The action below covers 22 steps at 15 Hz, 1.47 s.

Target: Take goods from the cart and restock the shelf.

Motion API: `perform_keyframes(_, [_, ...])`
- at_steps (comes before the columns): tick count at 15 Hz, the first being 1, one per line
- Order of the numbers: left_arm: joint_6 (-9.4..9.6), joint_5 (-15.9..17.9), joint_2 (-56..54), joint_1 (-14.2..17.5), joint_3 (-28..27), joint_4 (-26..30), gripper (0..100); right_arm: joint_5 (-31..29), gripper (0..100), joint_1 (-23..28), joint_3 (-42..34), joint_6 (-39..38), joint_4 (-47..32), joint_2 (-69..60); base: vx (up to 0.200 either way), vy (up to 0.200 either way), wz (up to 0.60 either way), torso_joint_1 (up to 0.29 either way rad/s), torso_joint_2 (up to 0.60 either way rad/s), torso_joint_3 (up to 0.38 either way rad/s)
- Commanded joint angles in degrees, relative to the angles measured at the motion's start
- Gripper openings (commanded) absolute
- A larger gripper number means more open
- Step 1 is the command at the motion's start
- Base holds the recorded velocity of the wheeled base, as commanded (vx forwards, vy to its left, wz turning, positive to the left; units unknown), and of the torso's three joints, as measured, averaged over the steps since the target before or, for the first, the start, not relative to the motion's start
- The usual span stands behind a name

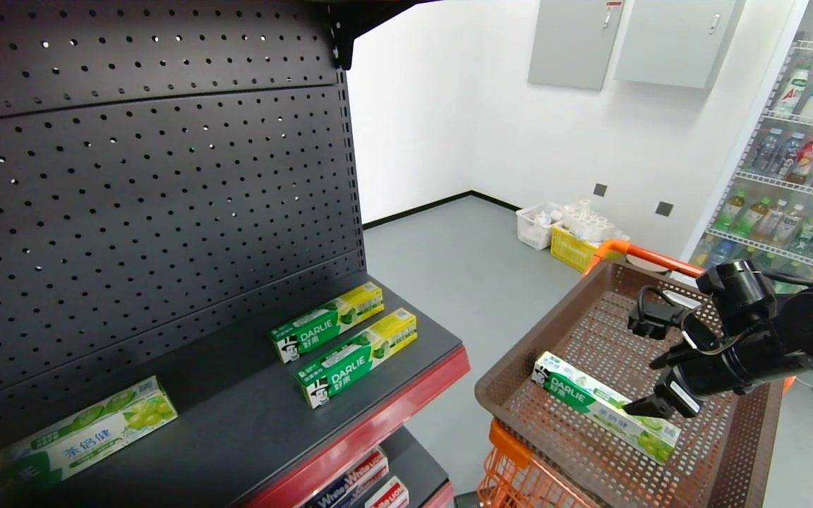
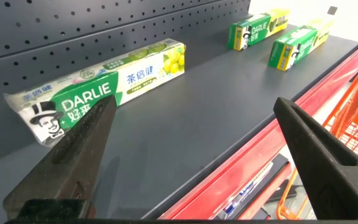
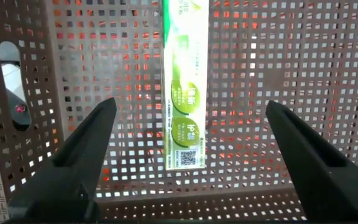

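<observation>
A white-and-green toothpaste box [image 1: 604, 407] lies flat on the floor of the cart's brown perforated basket [image 1: 576, 317]. My right gripper [image 1: 648, 385] hangs open just over the box's near end. In the right wrist view the box [image 3: 184, 93] runs lengthwise between the spread fingers [image 3: 86, 155], untouched. My left gripper [image 2: 191, 155] is open above the dark shelf board [image 2: 185, 130], near a white-and-green toothpaste box [image 2: 98, 93]. That box [image 1: 68, 430] lies at the shelf's left. Two green-and-yellow toothpaste boxes [image 1: 327, 321] [image 1: 356, 356] lie side by side at the shelf's right end.
A black pegboard [image 1: 152, 176] backs the shelf, which has a red front edge [image 1: 378, 423]. More boxes lie on a lower shelf [image 1: 360, 480]. The basket rests on an orange cart frame [image 1: 519, 473]. A drinks cooler [image 1: 795, 176] and floor crates [image 1: 569, 233] stand behind.
</observation>
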<state>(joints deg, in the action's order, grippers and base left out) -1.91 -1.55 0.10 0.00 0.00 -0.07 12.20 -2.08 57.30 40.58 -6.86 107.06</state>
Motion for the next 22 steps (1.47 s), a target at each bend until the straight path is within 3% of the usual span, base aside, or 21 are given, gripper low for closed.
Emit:
perform_keyframes(1, [-0.02,-0.03,0.08,0.0,0.0,-0.01,100,0.01,100,-0.02,-0.25,0.02,0.01,-0.45,0.0,0.0,0.0,0.0,0.0,0.0])
perform_keyframes(22, [-0.02,-0.03,0.08,0.0,0.0,-0.01,100,0.01,100,-1.96,1.06,1.17,3.61,4.56,0.0,0.0,0.0,-0.03,0.08,0.049])
